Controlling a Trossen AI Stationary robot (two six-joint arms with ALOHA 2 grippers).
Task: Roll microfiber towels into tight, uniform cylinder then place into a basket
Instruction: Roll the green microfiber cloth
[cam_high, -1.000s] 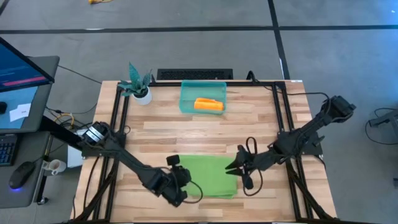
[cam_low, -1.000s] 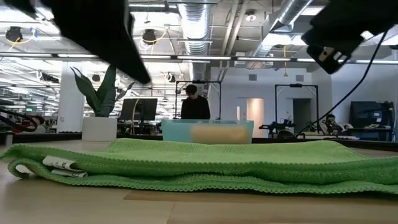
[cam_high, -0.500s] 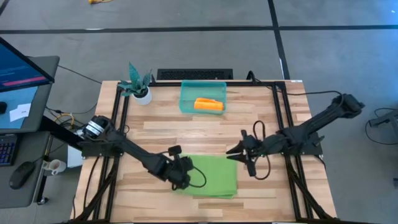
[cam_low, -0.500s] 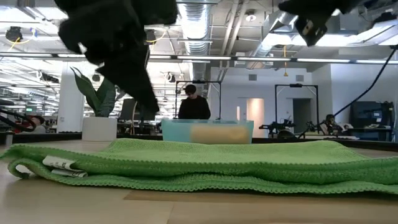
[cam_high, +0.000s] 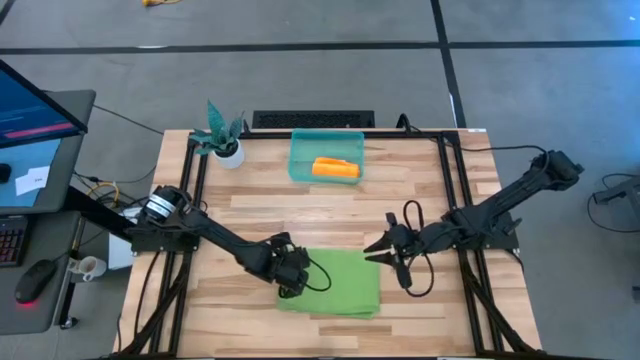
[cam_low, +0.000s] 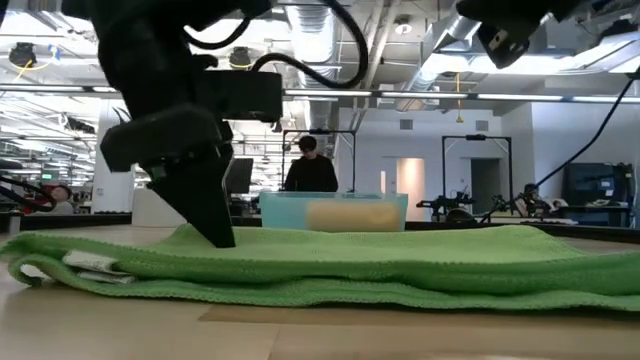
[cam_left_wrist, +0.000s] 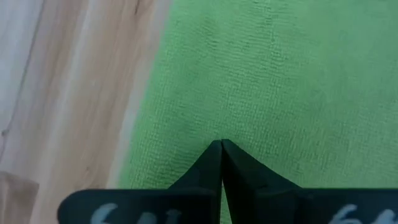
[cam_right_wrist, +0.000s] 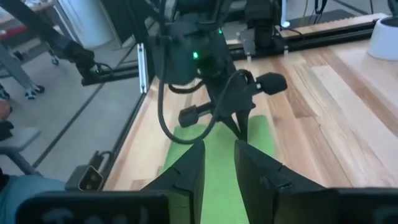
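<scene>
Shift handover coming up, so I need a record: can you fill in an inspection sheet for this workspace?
Surface: wooden table, nothing spilled.
Job's things: green towel lying flat at the near edge; orange towel rolled inside the teal bin.
Clutter: potted plant at the far left corner.
Grippers: left gripper shut, tips on the green towel; right gripper partly open at the towel's right edge.
Cables: loops at both wrists.
Surroundings: a person behind the table.
</scene>
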